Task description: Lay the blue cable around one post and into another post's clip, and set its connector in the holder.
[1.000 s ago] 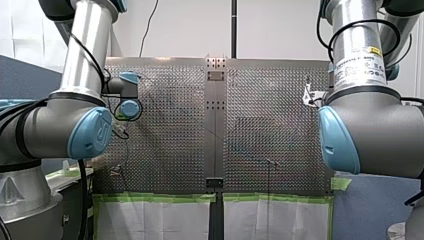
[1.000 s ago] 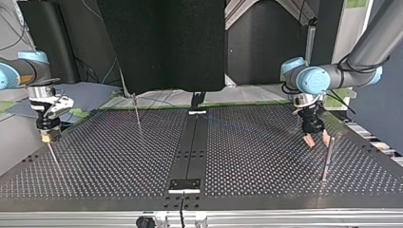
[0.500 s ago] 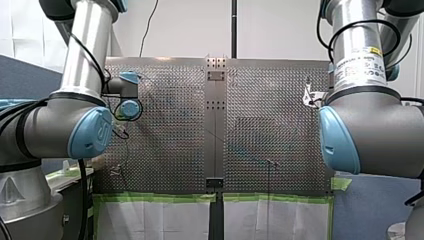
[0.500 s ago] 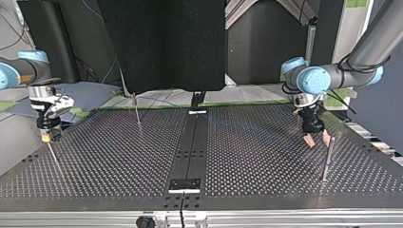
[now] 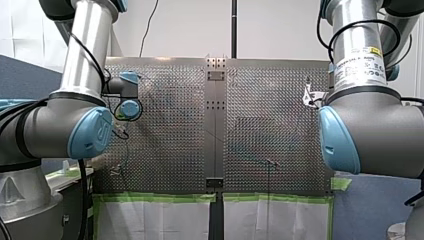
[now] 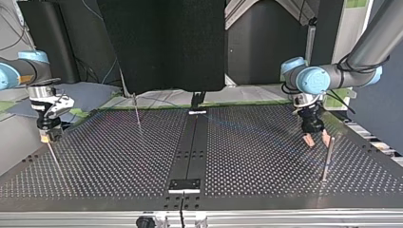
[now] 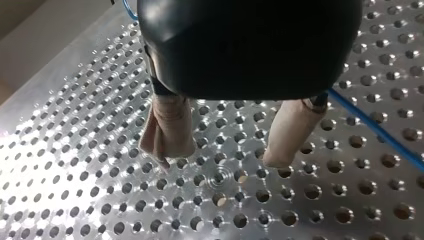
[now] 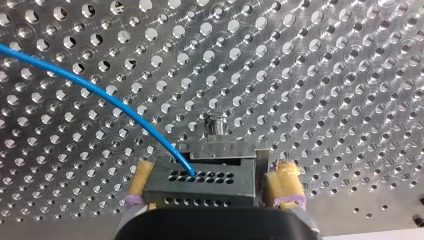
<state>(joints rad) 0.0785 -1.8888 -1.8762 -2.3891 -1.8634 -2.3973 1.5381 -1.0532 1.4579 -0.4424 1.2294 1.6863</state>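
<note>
In the right wrist view the dark grey connector (image 8: 200,184) sits against a metal holder (image 8: 222,146) on the perforated plate. My right gripper (image 8: 212,186) is open, its yellow pads (image 8: 284,184) standing on either side of the connector. The blue cable (image 8: 100,95) arcs away from the connector over the plate. In the top view my right gripper (image 6: 46,135) hangs at the left. My left gripper (image 7: 220,160) is open over bare plate with nothing between its beige pads (image 7: 167,131). The cable (image 7: 380,132) runs past beside it. In the top view it (image 6: 316,138) hovers at the right.
A metal post (image 6: 327,159) stands close beside my left gripper in the top view. A thin post (image 6: 137,111) rises at the far side, left of the dark centre strip (image 6: 190,152). Another thin rod (image 6: 53,157) slants below my right gripper. Green tape edges the table (image 5: 160,198).
</note>
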